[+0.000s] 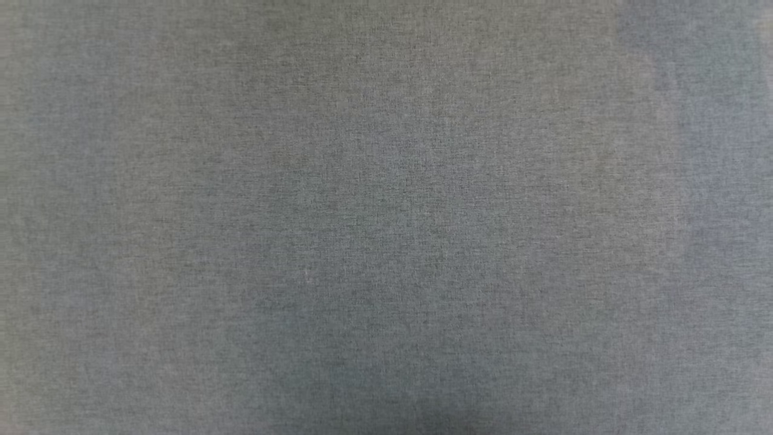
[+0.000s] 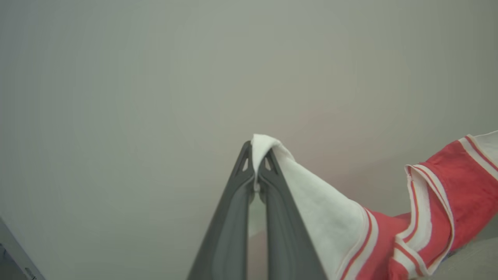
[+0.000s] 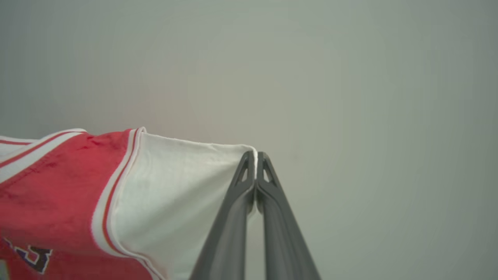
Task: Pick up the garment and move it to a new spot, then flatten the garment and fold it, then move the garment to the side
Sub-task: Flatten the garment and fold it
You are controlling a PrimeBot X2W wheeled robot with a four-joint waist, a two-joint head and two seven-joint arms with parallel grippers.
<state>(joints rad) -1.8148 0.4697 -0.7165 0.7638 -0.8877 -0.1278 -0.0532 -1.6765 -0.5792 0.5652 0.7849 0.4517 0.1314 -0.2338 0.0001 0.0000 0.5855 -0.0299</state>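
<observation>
- The left fingers (image 2: 232,225) are pinched shut on one white sleeve of the garment (image 2: 459,194), and the right fingers (image 3: 233,221) on the other.
- The garment hangs spread between them, apparently lifted for the move to a new spot.
- Next, lower it taut onto the grey surface (image 1: 386,217).

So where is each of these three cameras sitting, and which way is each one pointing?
Head view: on the robot's head, facing down at a grey woven surface.
Left wrist view: on the left wrist, looking along the left gripper, shut on a white sleeve of the red jersey.
Right wrist view: on the right wrist, looking along the right gripper, pinching a white sleeve edge.
Shared: both wrist views show that jersey.
</observation>
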